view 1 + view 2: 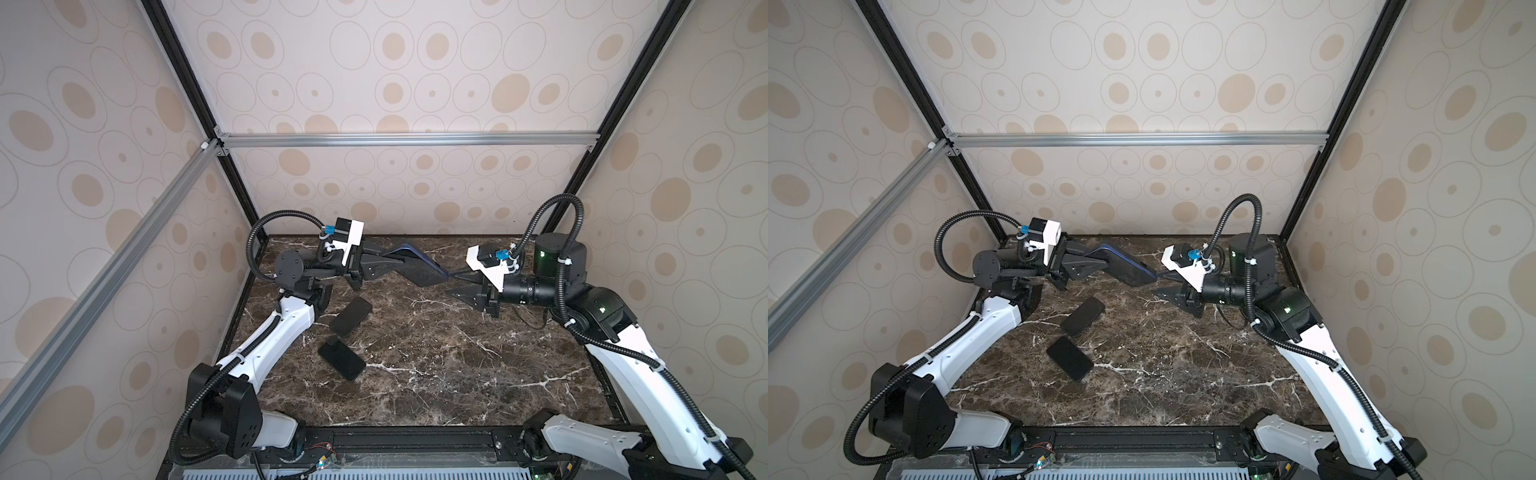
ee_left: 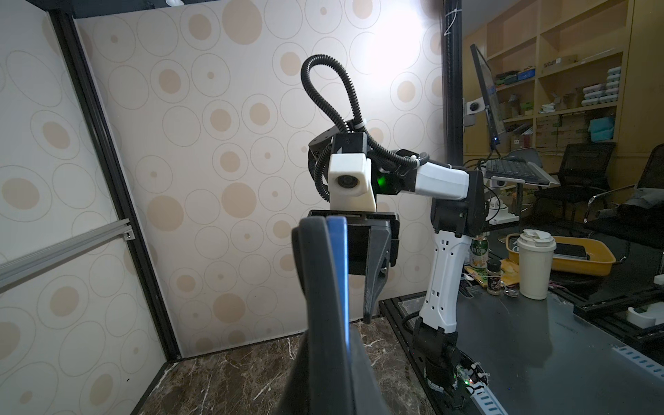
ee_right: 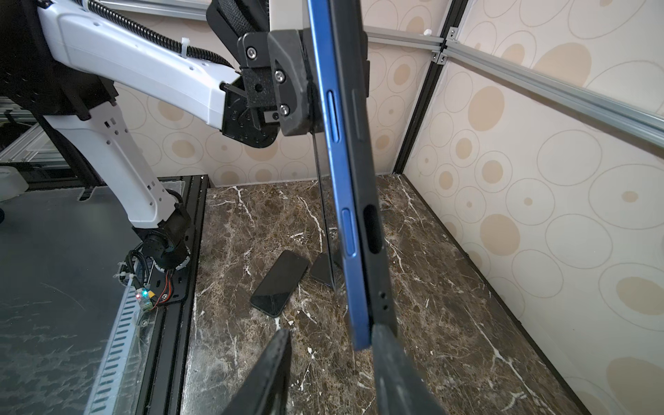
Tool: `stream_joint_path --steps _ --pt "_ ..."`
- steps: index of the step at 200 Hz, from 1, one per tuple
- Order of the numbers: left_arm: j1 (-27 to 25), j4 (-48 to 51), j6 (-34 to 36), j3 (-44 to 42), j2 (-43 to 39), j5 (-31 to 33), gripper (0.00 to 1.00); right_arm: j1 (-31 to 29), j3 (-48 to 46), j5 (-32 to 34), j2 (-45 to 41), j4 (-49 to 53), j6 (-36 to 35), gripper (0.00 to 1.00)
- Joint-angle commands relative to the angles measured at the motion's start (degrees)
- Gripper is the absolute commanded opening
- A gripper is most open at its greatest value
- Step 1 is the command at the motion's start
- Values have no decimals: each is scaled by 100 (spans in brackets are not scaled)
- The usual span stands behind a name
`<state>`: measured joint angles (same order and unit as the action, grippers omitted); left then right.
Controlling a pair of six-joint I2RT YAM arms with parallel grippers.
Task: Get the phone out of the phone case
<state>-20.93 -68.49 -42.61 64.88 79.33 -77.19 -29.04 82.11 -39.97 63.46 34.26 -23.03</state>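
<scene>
- Phone (image 3: 339, 161), blue, on edge in mid-air over far end of table (image 1: 457, 374) at 12 o'clock. Its end sits between the fingers of my R gripper (image 3: 331, 332).
- R gripper: jaws apart, not clamped. One finger (image 3: 391, 359) touches the black phone case (image 3: 361, 161), gap on other side. Blue edge shows beside case lip.
- Further along: my L gripper (image 1: 400, 257), in from 11 o'clock, squeezed tight on phone + case.
- Furthest, flat on table: black handset A (image 1: 351, 316) at 9 o'clock, handset B (image 1: 341, 360) at 8.
</scene>
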Motion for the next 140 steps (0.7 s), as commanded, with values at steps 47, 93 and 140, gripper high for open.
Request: stream_joint_path --steps 47,93,140 --pt "-68 -28 219 279 -83 192 0 -191 206 -598 224 -44 112 40" --pt "-78 1608 1476 394 -305 493 0 -407 247 -927 309 -250 342 39" --pt "-78 1975 1666 449 -265 346 0 -469 446 -995 463 -402 507 39"
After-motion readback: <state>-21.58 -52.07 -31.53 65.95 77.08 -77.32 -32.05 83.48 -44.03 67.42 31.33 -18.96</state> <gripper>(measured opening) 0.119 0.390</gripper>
